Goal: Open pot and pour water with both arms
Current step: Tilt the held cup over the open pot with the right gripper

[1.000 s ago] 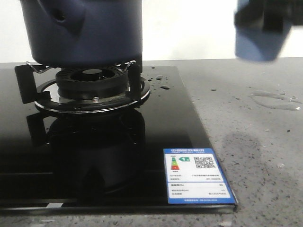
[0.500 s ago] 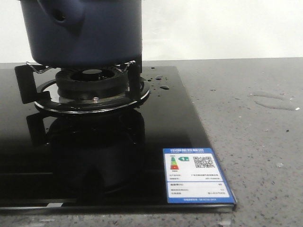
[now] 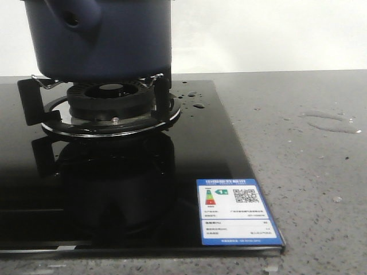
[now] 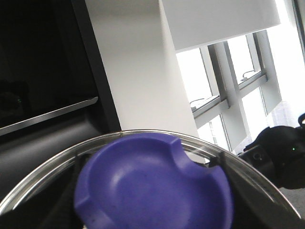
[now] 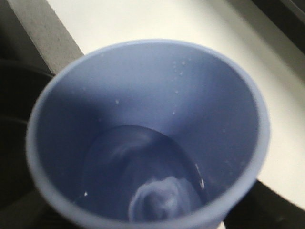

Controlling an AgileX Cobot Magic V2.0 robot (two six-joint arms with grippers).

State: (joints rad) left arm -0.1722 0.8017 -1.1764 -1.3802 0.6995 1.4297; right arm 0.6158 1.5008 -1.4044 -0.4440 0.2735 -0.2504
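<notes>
The dark navy pot [image 3: 103, 40] stands on the gas burner [image 3: 112, 97] at the far left, its side stub with a small hole [image 3: 71, 20] facing me; its top is cut off by the frame. In the left wrist view a glass lid with a metal rim [image 4: 43, 179] and a blue-purple knob [image 4: 152, 186] is held up in the air; the knob hides my left fingers. In the right wrist view the light blue cup [image 5: 214, 95] fills the frame with water [image 5: 143, 176] in its bottom; my right fingers are hidden behind it. Neither gripper shows in the front view.
The burner sits on a black glass hob [image 3: 114, 189] with a blue-and-white label [image 3: 235, 212] at its near right corner. Water drops [image 3: 199, 105] lie on the hob, and a thin puddle [image 3: 330, 121] lies on the grey speckled counter [image 3: 309, 189].
A second ago the blurred cup and right gripper were at the front view's top right; they have left that view. The pot has not moved.
</notes>
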